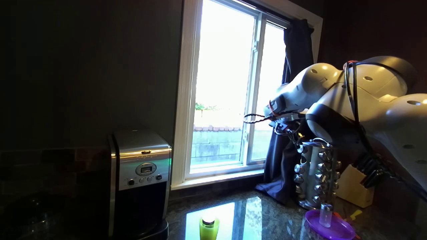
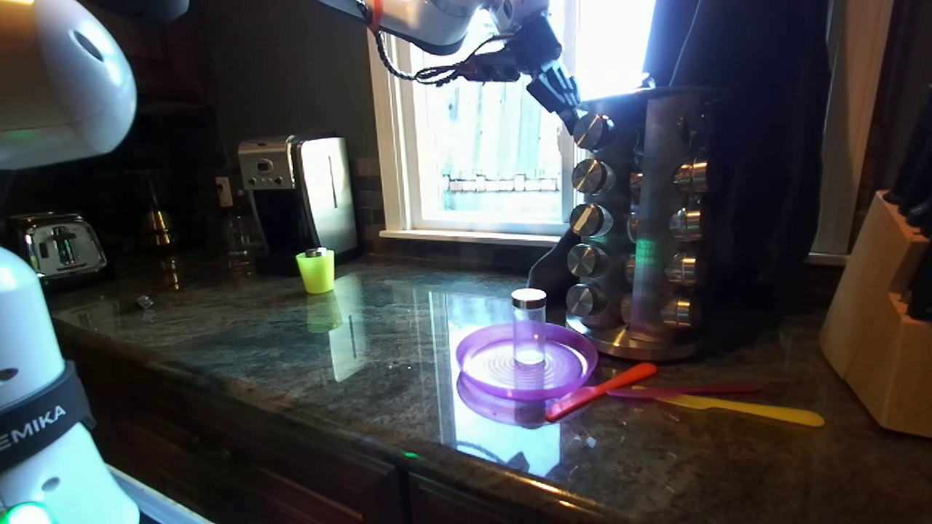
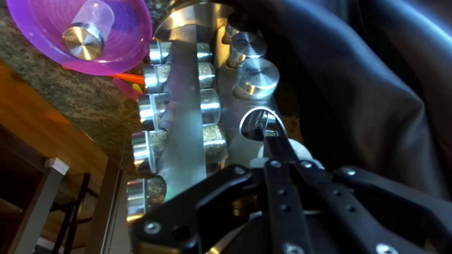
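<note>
Jaws pinched together, empty, lower right of the wrist view by the spice rack. That spice jar above is probably slick, fragile glass; I'd pinch its lid.

The tall steel spice rack stood upright just beside the purple plate, silver-lidded jars jutting outward from its sides; one round hole stood open.
</note>
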